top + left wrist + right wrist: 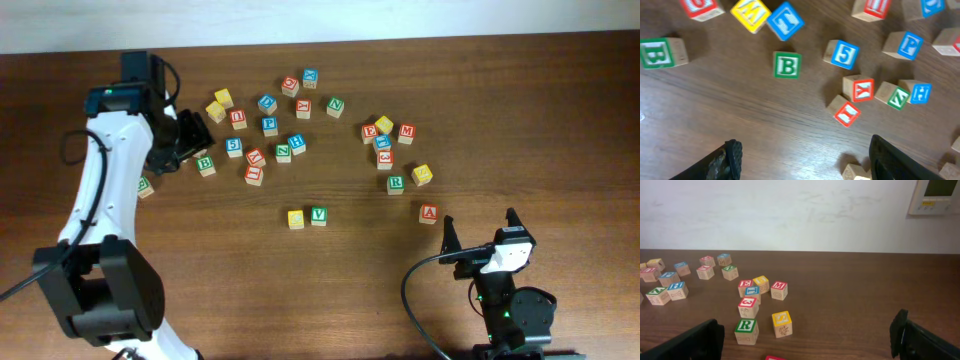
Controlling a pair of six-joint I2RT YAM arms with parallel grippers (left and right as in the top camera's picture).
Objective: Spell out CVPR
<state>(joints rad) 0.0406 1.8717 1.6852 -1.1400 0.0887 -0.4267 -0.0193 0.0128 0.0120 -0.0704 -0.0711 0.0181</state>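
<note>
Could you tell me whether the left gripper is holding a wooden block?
No, the left gripper is open and nothing sits between its jaws.

This looks like a robot lab or test room. Two robot arms [100, 185] with loose black cables [405, 290] stand at a brown wooden table [560, 100] with toy letter blocks [269, 125]. Behind is a plain white wall [790, 215] with a small control panel [938, 195].

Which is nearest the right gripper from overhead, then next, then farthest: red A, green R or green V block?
From the right gripper:
1. red A block, just beside it.
2. green R block, farther back, in the cluster.
3. green V block, far off, mid-table.
</note>
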